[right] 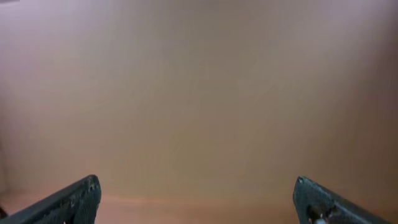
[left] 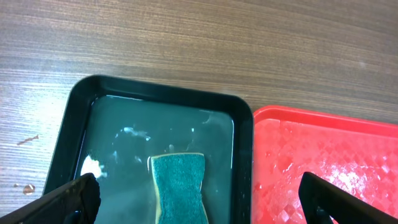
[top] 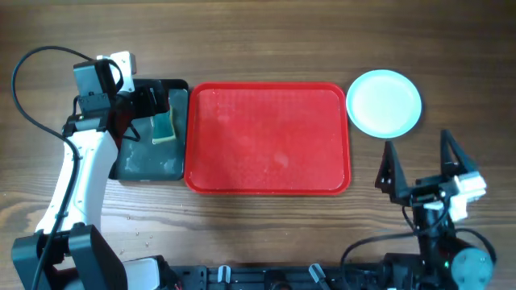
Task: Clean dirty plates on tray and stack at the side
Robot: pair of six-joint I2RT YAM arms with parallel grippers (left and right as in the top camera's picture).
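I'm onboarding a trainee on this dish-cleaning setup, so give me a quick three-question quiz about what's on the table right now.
1. True or false: a plate lies on the red tray.
2. The green sponge lies in: A) the black tray; B) the red tray; C) neither tray.
3. Fill in: in the overhead view, the turquoise plate sits past the red tray's ___ edge.
Key: 1 false; 2 A; 3 right.

I see a red rectangular plastic tray (top: pixel 266 137) with a fine diamond pattern and a pale turquoise round plate (top: pixel 384 102). The narrow plastic tray (top: pixel 141 163) is black, its rectangular sponge (top: pixel 164 126) teal-green, the wooden table (top: pixel 266 40) streaked brown.
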